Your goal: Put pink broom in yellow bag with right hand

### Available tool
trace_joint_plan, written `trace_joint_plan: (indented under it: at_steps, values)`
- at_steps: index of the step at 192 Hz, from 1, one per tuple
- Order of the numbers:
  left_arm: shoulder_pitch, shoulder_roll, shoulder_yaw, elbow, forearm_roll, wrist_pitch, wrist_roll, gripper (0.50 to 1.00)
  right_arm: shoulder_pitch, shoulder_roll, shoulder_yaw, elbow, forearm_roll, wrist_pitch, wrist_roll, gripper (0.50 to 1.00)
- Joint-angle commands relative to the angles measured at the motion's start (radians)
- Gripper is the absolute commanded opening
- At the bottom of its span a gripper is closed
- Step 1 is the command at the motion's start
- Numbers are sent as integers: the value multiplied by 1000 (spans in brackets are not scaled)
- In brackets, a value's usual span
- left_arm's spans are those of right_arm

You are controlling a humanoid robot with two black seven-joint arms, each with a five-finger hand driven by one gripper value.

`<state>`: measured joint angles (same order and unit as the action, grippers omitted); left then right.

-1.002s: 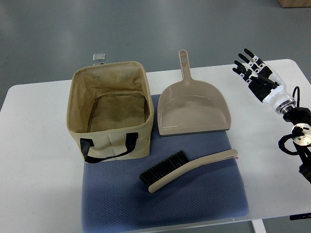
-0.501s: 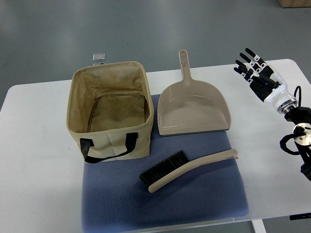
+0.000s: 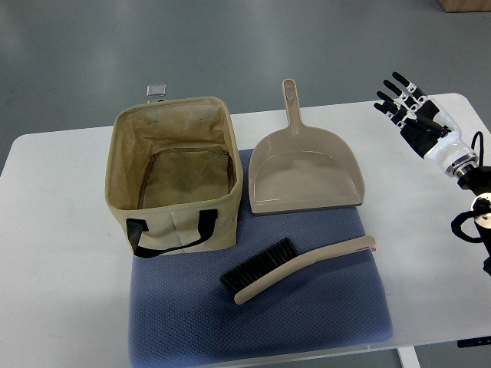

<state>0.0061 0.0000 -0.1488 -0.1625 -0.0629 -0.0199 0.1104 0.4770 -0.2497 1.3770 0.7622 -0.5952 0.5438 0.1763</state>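
Top view shows a white table [image 3: 61,253] with a blue mat [image 3: 307,314] lying in the lower middle of the frame. The broom [image 3: 295,269] lies flat on the mat, low and a bit right of the middle. Its dark bristles point left and its long handle points right and a little up. It looks more tan than pink here. Nothing is holding it yet.

The bag [image 3: 175,172] stands at the left of the middle, on the back left corner of the mat. It looks more beige than yellow. Its top is wide open and it looks empty inside, so the broom has a place to go. One black handle hangs down its near side. A dustpan [image 3: 303,172] sits just right of the bag, with its handle pointing to the top of the frame.

The right hand [image 3: 418,115] is in the upper right of the frame, over the far right part of the table. Its fingers are spread out and it holds nothing. It is well apart from the broom. The left hand is not in the picture.

I think the grab has not started. The broom's handle end is the side closer to the hand, with bare mat around it. The way from there to the bag looks clear in front of the dustpan. The bag's rim stands high, so the broom must be lifted over it.
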Motion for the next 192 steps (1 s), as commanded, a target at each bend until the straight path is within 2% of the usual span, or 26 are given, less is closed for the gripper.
trace_joint_plan:
  at_steps: [1, 72, 162, 179, 192]
  values:
    - [0, 0, 0, 0, 0, 0, 0, 1000, 0, 3, -6, 2, 0, 2, -1, 930]
    - [0, 0, 0, 0, 0, 0, 0, 1000, 2, 6, -12, 9, 0, -8, 3, 930]
    - [0, 0, 0, 0, 0, 0, 0, 1000, 5, -45, -81, 16, -12, 67, 6, 928]
    - [0, 0, 0, 0, 0, 0, 0, 1000, 18, -82, -148, 22, -15, 67, 38, 928]
    - [0, 0, 0, 0, 0, 0, 0, 1000, 25, -121, -228, 46, -23, 67, 87, 928]
